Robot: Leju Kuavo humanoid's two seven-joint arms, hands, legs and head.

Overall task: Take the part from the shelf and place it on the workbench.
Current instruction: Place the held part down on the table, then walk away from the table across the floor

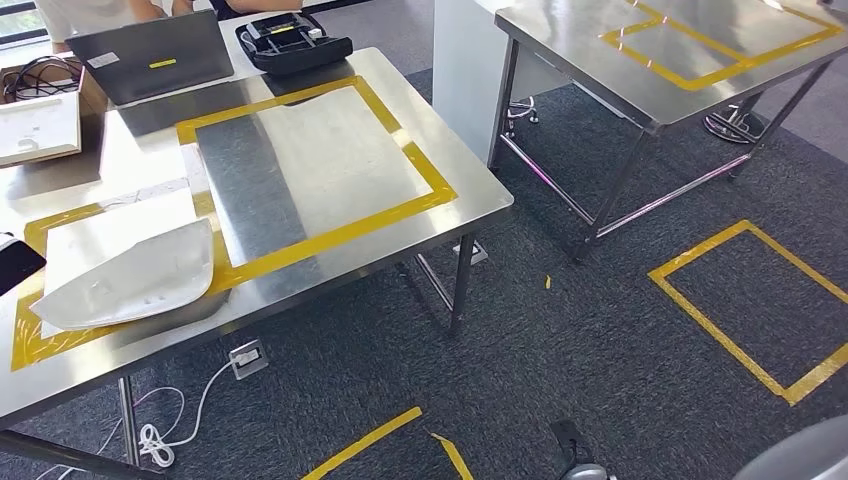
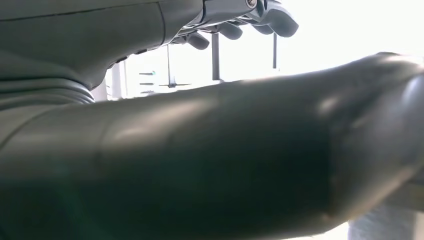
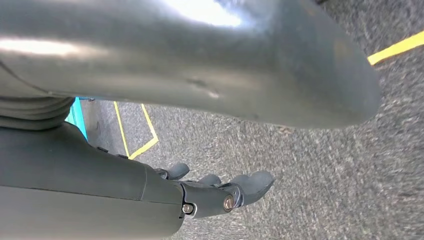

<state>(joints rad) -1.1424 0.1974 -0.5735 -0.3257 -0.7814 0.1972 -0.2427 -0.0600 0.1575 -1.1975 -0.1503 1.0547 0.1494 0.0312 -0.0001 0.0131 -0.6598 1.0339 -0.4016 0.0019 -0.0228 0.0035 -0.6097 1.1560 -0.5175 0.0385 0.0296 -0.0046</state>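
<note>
Head view: the part (image 1: 125,275), a white curved shell, lies on the bench (image 1: 470,195). It sits just left of the big yellow frame (image 1: 320,165) taped on the benchtop, on a white sheet (image 1: 110,230) inside a second, smaller taped outline. Its near edge runs close to the bench's front edge. Nothing is touching it.

Behind the frame there's a laptop (image 1: 150,55) and a black case (image 1: 293,42). Left of the frame, at the far corner, an open box (image 1: 38,120) with cables. Right of the frame, across a gap of carpet, a second steel table (image 1: 640,75) with its own yellow outline. On the floor: a taped square (image 1: 760,305) to the right, and under the bench's front edge a wall socket block (image 1: 247,357) with a white cord.

The wrist cams add the hands:
- Left hand (image 2: 210,150): thick thumb across the shot, fingers (image 2: 272,22) lightly curled, apart from the thumb with bright background showing through the gap. Holding nothing.
- Right hand (image 3: 150,192): fingers (image 3: 252,184) stretched out, clear of the thumb, grey carpet and a strip of yellow floor tape (image 3: 395,49) beyond. Holding nothing.
</note>
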